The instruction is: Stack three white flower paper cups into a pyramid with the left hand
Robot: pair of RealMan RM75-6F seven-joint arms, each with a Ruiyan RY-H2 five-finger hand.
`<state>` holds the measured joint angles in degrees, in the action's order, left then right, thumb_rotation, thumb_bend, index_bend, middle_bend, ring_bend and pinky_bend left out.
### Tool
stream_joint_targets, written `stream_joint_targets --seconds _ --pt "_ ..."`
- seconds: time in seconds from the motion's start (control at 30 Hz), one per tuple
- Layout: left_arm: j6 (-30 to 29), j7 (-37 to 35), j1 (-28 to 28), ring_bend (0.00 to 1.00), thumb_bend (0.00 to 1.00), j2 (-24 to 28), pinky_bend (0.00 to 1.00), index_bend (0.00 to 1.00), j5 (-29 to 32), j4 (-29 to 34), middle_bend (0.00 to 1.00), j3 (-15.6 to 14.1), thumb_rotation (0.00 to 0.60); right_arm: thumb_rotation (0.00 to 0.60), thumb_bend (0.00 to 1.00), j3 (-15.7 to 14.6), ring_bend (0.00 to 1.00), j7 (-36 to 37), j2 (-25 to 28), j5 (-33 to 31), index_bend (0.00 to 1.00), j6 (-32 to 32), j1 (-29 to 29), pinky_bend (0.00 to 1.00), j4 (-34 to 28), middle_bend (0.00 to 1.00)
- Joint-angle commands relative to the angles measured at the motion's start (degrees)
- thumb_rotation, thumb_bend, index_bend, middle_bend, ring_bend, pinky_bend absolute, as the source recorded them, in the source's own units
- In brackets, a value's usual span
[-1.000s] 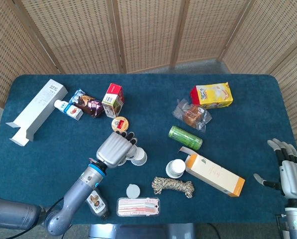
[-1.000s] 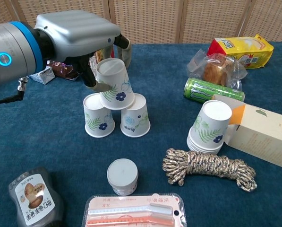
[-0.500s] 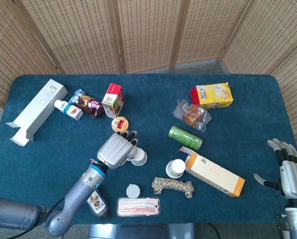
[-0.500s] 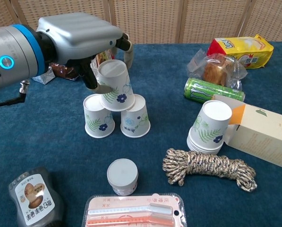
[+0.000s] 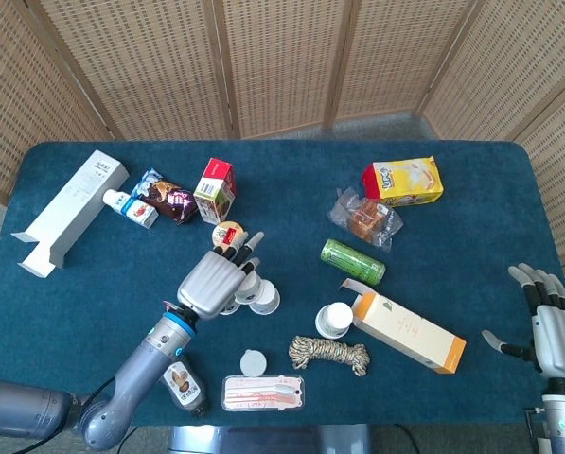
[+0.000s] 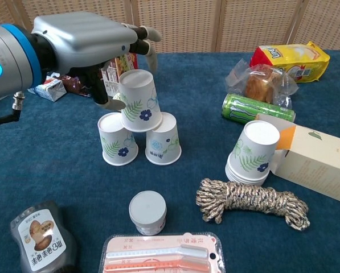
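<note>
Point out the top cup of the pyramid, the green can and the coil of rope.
top cup (image 6: 138, 101), chest view, on its side wall.
green can (image 6: 256, 109), chest view, on the middle of its body.
coil of rope (image 6: 249, 202), chest view, on the middle strands.

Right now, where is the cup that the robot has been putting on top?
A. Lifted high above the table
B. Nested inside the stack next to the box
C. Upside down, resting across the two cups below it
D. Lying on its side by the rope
C: in the chest view the top cup sits upside down, bridging the two bottom cups, with the left hand close behind it.
</note>
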<state>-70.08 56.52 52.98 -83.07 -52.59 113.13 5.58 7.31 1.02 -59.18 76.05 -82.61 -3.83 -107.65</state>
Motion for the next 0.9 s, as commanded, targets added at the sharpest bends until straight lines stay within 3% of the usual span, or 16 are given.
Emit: stream_joint_targets --seconds 0.03,0.3,0.57,0.9 --pt "-0.07 -0.68 -0.46 0.04 0.30 1.29 0.42 0.21 -0.31 0.73 0.00 -0.25 0.600 0.600 0.11 -0.04 0.00 -0.15 -0.07 0.03 0.12 0.01 -0.02 0.00 0.01 0.00" --pt "-0.18 -4.90 -2.91 0.00 0.30 7.81 0.37 0.14 -3.78 3.27 0.00 -1.67 0.600 0.600 0.12 -0.11 0.00 -0.46 -0.18 0.18 0.12 -0.09 -0.01 0.00 -0.14 0.00" --pt "-0.75 -14.59 -7.56 0.00 0.30 16.75 0.32 0.08 -10.16 4.36 0.00 -2.94 0.600 0.600 0.11 -0.24 0.00 -1.02 -0.34 0.50 0.12 -0.28 0.00 0.00 -0.34 0.00" --pt "-2.84 -28.69 -16.10 0.00 0.30 27.33 0.29 0.07 -21.66 1.34 0.00 -7.72 0.600 0.600 0.12 -0.31 0.00 -1.42 -0.47 0.61 0.12 -0.37 -0.01 0.00 -0.51 0.00"
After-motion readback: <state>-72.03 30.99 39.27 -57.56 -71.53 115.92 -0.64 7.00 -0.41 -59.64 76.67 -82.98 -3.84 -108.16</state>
